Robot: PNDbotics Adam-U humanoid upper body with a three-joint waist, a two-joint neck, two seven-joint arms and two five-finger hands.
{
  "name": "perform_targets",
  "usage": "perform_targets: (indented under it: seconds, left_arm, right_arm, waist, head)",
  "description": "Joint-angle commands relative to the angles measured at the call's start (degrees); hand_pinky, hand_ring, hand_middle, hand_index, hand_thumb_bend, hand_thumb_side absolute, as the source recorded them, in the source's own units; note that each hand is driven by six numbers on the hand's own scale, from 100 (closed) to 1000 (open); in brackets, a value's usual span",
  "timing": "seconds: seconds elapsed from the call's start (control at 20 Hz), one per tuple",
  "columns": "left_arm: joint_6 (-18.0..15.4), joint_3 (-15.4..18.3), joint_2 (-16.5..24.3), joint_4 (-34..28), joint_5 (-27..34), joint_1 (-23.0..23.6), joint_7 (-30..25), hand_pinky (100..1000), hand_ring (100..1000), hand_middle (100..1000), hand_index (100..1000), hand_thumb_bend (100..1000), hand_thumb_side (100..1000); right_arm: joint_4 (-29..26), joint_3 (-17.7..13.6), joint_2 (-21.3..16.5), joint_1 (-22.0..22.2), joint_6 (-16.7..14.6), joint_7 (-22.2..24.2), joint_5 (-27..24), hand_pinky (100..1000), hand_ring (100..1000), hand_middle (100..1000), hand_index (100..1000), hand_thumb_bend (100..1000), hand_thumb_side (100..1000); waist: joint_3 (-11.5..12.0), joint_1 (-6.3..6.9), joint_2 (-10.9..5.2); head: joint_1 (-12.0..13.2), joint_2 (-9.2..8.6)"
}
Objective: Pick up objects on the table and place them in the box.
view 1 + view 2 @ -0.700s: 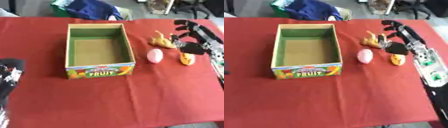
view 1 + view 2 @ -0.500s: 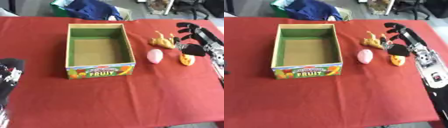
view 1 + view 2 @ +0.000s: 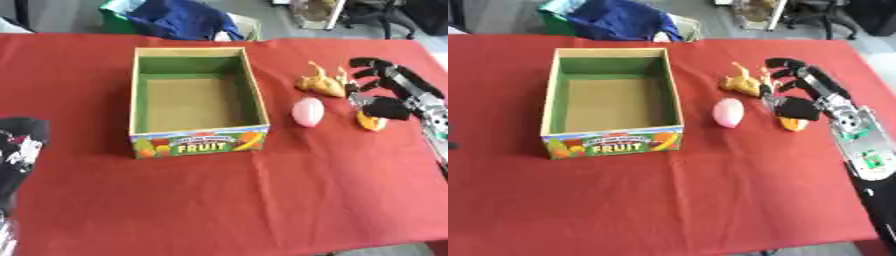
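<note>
We find the box (image 3: pixel 612 100), green inside with a "FRUIT" label on its near wall, left of centre on the red table (image 3: pixel 710 200); nothing lies in it. Three objects lie to its right in the frame. The pink egg-shaped object (image 3: pixel 728 112) sits just beside the box's right wall, apart from it. The yellow-tan object (image 3: pixel 744 82) lies above it, in the upper right. The small orange object (image 3: pixel 792 123) lies further right, level with the pink one.

We note the right hand (image 3: pixel 798 95) entering from the right edge, over the yellow-tan and orange objects. Its fingers (image 3: pixel 785 62) are extended and only slightly curved, reaching toward the upper part of the frame; the thumb sits directly above the orange object. The hand holds nothing. We cannot tell whether the thumb touches the orange object.

The left hand (image 3: pixel 17 150) shows at the left edge of the left eye view, dark and blurred; we cannot tell its finger state.
</note>
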Motion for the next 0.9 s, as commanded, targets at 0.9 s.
perform_targets:
  seconds: [0.9]
  left_arm:
    - [-0.07, 0.09, 0.99, -0.68, 0.4, -0.42, -0.3, 544, 681, 513, 616, 573, 417]
  right_arm:
    - [1.95, 5.25, -0.48, -2.91, -2.28, 7.55, 8.98, 781, 900, 908, 944, 217, 411]
  waist:
    - [0.05, 0.45, -0.66]
  head:
    - [-0.58, 0.05]
